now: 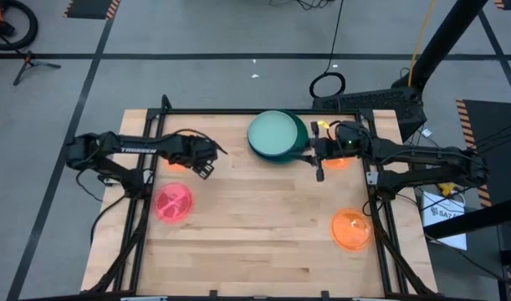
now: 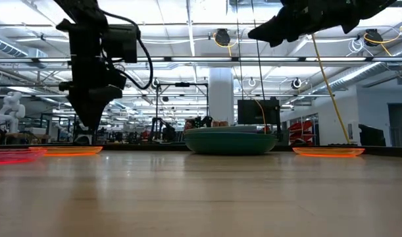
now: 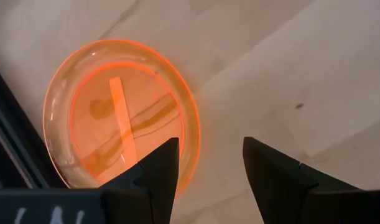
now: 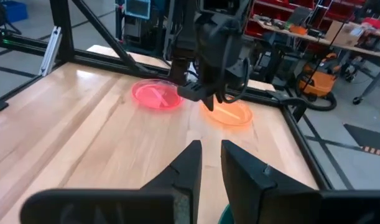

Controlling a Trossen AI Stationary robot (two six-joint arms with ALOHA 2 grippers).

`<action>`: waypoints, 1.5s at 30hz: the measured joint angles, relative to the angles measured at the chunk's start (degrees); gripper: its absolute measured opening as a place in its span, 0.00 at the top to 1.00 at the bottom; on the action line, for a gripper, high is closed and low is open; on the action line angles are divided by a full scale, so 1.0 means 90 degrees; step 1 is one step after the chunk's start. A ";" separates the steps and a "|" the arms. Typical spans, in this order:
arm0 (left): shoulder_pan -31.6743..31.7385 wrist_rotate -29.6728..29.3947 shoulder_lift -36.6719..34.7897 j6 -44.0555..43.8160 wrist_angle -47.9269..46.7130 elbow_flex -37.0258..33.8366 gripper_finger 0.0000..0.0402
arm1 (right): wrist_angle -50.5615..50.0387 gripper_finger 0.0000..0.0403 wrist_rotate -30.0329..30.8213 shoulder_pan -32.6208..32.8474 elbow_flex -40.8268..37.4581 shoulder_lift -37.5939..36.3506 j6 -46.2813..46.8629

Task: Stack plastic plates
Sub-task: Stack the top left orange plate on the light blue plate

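The left gripper (image 3: pixel 205 163) hangs with fingers (image 3: pixel 158 168) partly open and empty over an orange plate (image 3: pixel 121 115) lying flat near the bench (image 1: pixel 263 226) edge. The right gripper (image 4: pixel 211 158), fingers narrowly parted and holding nothing, hovers beside the mint-topped plate stack (image 1: pixel 276 135) at the back of the bench.

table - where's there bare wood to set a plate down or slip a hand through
The widest bare wood lies mid-table, bordered by the pink plate, the orange plate and the near edge. It is crowded along the far edge: the stacked plates, with the right gripper beside them and the left gripper over another orange plate.
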 joint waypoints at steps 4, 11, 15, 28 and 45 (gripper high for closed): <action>0.0263 0.0017 0.0192 0.0234 0.0123 0.0000 0.54 | -0.0228 0.86 -0.0002 0.0000 0.0000 -0.0141 0.0108; 0.0630 0.0019 0.0642 0.0612 0.0556 -0.0002 0.54 | -0.1200 0.86 -0.0022 0.0010 0.0000 -0.0566 0.0561; 0.0771 0.0020 0.0891 0.0809 0.0765 -0.0002 0.54 | -0.1600 0.86 -0.0024 0.0017 0.0000 -0.0757 0.0910; 0.1114 0.0019 0.1350 0.1035 0.0821 -0.0002 0.54 | -0.2061 0.86 -0.0027 0.0081 -0.0146 -0.0806 0.1365; 0.1102 0.0019 0.1349 0.0773 0.0864 -0.0010 0.54 | -0.2069 0.86 -0.0027 0.0102 -0.0168 -0.0811 0.1481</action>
